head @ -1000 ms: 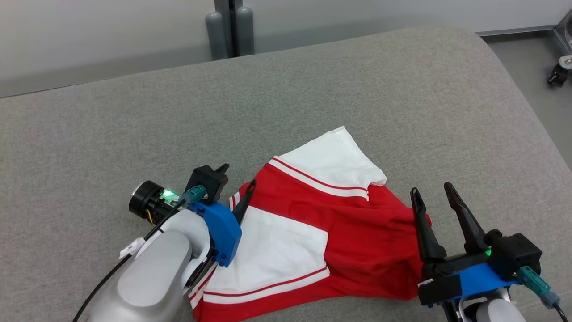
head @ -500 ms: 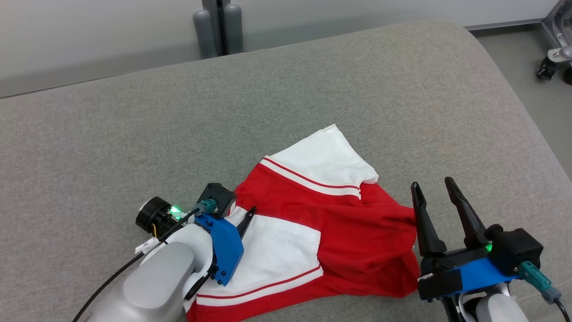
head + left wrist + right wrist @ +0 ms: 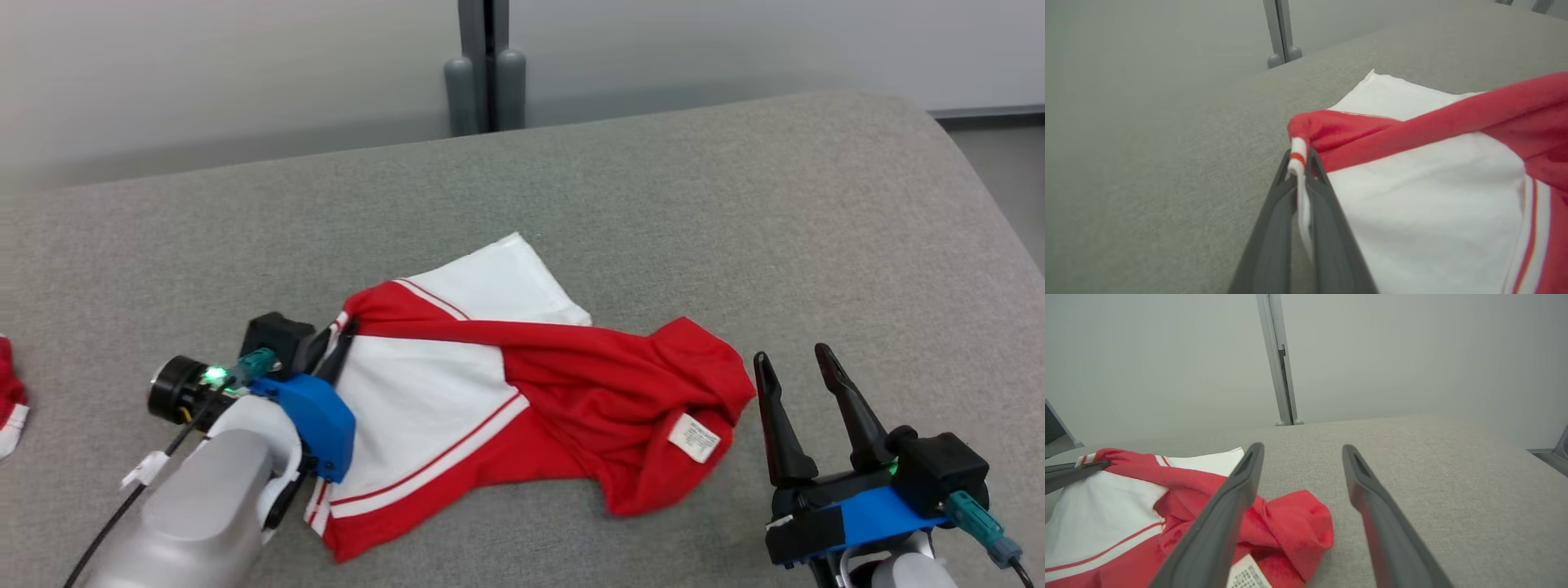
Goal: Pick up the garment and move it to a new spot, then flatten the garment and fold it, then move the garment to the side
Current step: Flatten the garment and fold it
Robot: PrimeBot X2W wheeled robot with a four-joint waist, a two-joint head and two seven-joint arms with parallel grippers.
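While the left hand [image 3: 1300, 157] pinches one garment [image 3: 457, 392], the right hand [image 3: 792, 353] stands open.

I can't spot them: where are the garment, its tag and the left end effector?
garment [image 3: 424, 400]: head view, white panel
tag [image 3: 694, 437]: head view, middle
left end effector [image 3: 1301, 158]: left wrist view, between fingertips

Red cloth [image 3: 6, 390] cut by left edge; garment label [image 3: 694, 437] print unreadable

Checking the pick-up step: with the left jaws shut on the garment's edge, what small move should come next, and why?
Probably raise the left gripper a little to lift the garment: its jaws pinch the striped edge, the garment lies crumpled on the grey surface, and the right gripper stands open, holding nothing.
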